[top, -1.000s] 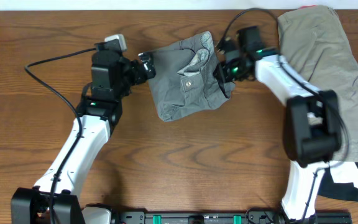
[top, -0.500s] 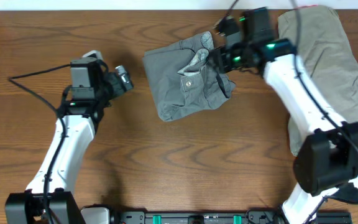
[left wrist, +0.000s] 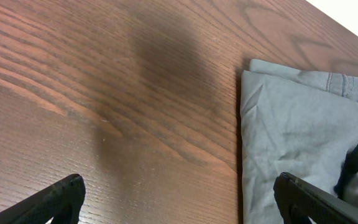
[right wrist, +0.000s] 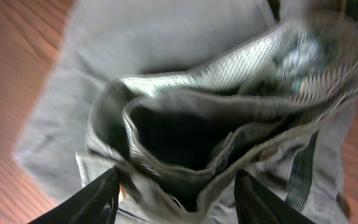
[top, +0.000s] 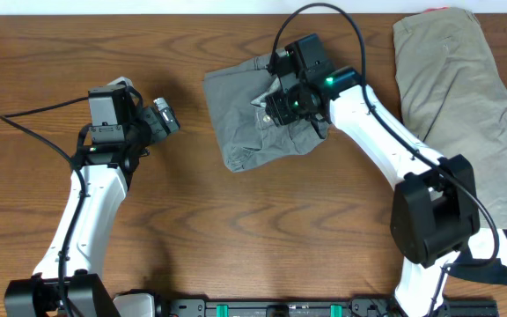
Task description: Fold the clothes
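With my right gripper (right wrist: 178, 194) half-parted over the rumpled waistband (right wrist: 229, 68) of the grey shorts (top: 236, 132) at upper centre, closing could snag several layers and spoil the fold, while my left gripper (left wrist: 179, 196) gapes empty to their left.

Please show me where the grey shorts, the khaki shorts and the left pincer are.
grey shorts (top: 236, 110), overhead view, on the flat folded left part.
khaki shorts (top: 451, 79), overhead view, on the middle of the cloth.
left pincer (top: 169, 116), overhead view, midway between its fingertips.
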`<control>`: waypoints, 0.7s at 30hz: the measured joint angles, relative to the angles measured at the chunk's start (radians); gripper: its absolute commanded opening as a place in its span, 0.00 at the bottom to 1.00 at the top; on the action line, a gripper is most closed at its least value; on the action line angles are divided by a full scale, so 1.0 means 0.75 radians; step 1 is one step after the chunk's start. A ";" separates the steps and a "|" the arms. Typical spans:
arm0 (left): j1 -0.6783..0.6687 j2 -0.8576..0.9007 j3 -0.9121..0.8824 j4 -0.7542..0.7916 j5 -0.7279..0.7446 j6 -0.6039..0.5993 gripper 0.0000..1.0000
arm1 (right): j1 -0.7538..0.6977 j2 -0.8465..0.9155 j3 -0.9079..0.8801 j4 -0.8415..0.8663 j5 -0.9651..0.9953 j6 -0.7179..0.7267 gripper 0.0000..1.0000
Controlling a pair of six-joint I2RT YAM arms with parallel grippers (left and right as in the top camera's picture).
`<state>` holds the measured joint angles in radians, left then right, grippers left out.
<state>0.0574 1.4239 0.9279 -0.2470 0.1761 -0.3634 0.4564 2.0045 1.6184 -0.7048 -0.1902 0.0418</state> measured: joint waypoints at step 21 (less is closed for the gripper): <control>0.000 0.000 0.000 0.000 0.001 0.033 0.98 | -0.124 0.002 -0.005 -0.253 0.075 0.150 0.01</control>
<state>0.0574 1.4239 0.9279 -0.2470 0.1764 -0.3386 0.3637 2.0056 1.6150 -0.8944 -0.1337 0.1543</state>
